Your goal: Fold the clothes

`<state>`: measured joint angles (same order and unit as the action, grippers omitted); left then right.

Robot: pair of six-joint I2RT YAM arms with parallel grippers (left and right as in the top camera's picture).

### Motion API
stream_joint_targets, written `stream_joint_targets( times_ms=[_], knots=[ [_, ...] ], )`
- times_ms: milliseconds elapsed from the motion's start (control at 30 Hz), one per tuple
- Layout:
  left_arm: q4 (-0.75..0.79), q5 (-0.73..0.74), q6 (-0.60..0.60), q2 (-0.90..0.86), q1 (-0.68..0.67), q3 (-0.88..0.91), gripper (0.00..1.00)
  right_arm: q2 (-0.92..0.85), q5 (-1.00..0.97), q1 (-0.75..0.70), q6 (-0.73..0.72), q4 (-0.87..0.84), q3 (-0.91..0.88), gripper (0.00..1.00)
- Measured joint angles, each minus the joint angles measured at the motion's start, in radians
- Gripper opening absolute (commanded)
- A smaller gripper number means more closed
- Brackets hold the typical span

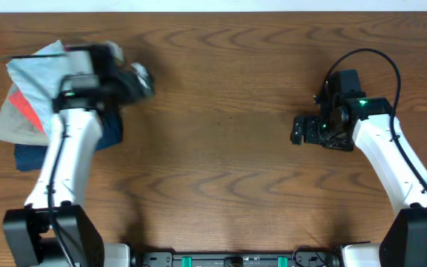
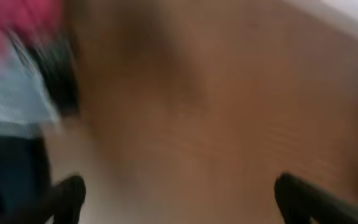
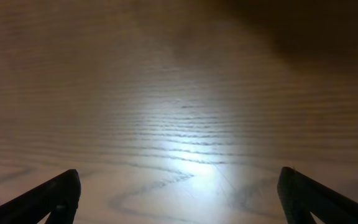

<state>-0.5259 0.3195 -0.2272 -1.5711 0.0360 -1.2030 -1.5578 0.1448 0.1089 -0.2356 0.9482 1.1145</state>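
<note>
Left gripper (image 2: 179, 186) is hanging with both fingers (image 2: 70, 196) spread wide, nothing between them, all blurry, just right of the pile (image 1: 21, 119) in the upper left of the overhead frame. Right gripper (image 3: 179, 177) is gaping empty too, hovering over bare table (image 3: 179, 74) right of centre. The clothes (image 1: 39, 65), one pale blue shirt-sized piece, are lying on top of that pile, with the coral-red garment (image 1: 25, 105), beige garment (image 1: 6, 127) and navy garment (image 1: 32, 154) peeking out lower down. I'm guessing it's going to be light and floppy, thin wrinkly jersey with zero stiffness, so pinching a corner or hem edge is looking like the best bet. The table is showing glossy wood grain
</note>
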Motion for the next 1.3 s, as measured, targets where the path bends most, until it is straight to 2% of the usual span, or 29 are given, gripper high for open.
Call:
stream_joint_targets(
  times_ms=[100,200,400,667,967,1100,1300],
  knots=[
    [-0.243,-0.106,0.0,0.0,-0.079,0.0,0.98,0.0,0.018,-0.027,0.054,0.073,0.023,0.99],
    [-0.428,-0.169,0.0,0.002,-0.094,0.0,0.98,0.0,0.024,-0.054,0.095,0.154,0.068,0.99],
    [-0.614,-0.226,0.018,0.079,-0.076,0.001,0.98,0.087,0.026,-0.082,0.135,0.204,0.102,0.99],
    [-0.667,-0.248,0.042,0.446,-0.094,0.004,0.98,0.406,0.013,-0.082,0.136,0.149,0.047,0.99],
    [-0.645,-0.249,0.121,0.953,-0.206,0.059,0.98,0.801,-0.029,-0.082,0.114,-0.026,-0.303,0.99],
    [-0.647,-0.249,0.131,1.045,-0.208,0.064,0.98,0.901,-0.033,-0.082,0.113,-0.029,-0.374,0.99],
    [-0.646,-0.249,0.139,1.08,-0.208,0.064,0.98,0.919,-0.033,-0.082,0.113,-0.016,-0.383,0.99]
  ],
)
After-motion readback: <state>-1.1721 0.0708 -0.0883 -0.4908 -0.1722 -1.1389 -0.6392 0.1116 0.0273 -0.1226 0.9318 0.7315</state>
